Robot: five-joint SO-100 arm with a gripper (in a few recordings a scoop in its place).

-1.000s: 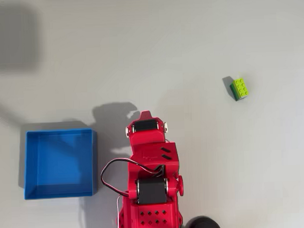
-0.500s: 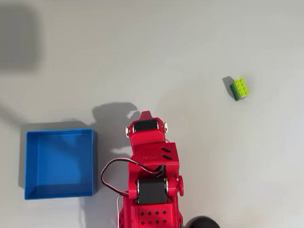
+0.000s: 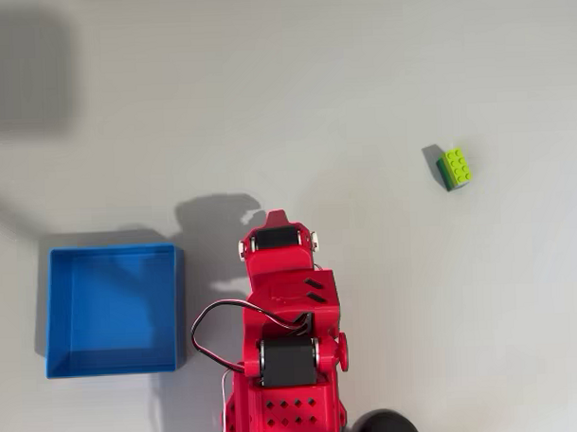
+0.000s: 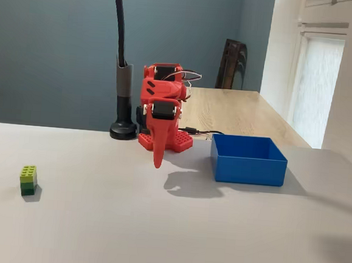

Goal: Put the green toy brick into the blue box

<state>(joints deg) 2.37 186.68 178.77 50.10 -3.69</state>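
The tiny lime-green studded plastic brick (image 4: 28,179) sits alone on the pale grey bench (image 4: 174,235), well apart from the folded red arm. The arm's tool (image 4: 157,157) points down above the bench with its fingers together, holding nothing. The shallow square bright blue plastic box (image 3: 113,308) lies just beside the arm.

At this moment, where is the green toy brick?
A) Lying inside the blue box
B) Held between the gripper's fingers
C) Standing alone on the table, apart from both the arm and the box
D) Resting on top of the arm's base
C. In the overhead view the green toy brick sits on the bare table, well away from the folded red arm and from the blue box, whose floor holds nothing.
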